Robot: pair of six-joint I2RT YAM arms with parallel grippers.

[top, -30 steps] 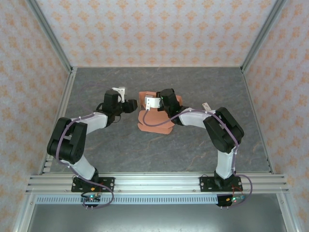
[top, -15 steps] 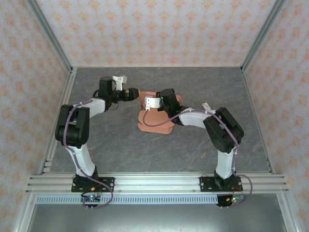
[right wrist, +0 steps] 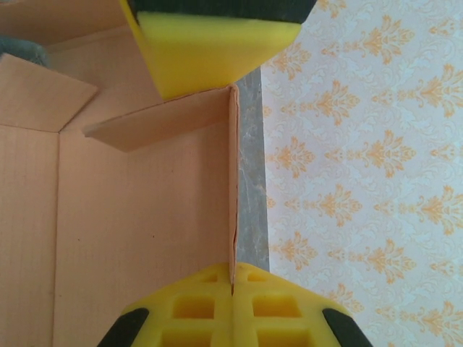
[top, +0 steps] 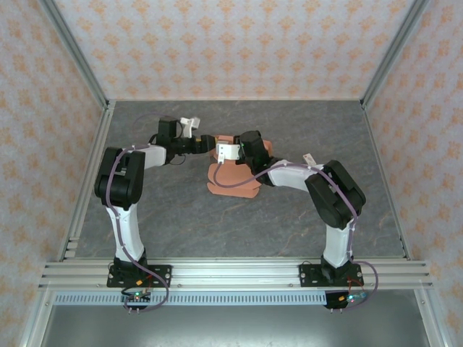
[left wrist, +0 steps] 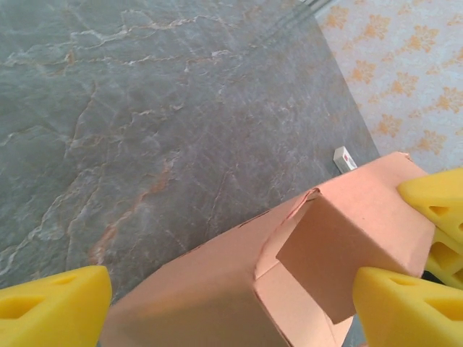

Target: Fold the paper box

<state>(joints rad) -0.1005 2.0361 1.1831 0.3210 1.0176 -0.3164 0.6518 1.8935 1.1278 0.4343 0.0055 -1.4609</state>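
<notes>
Look, your right claw (right wrist: 231,296) pinches a box (top: 233,177) wall.
Your box sits in the middle of the table (top: 217,224). Your left claw (left wrist: 230,307) is spread wide apart, with one finger on each side of a box corner.

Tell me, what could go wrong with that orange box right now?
1. The right gripper is pinched on one thin wall of the box; a pull might tear or crease it.
2. The left gripper is open with a flap between its fingers; closing could crush the flap rather than fold it.
3. Both grippers sit close together at the same end of the box, so their fingers might bump.
</notes>
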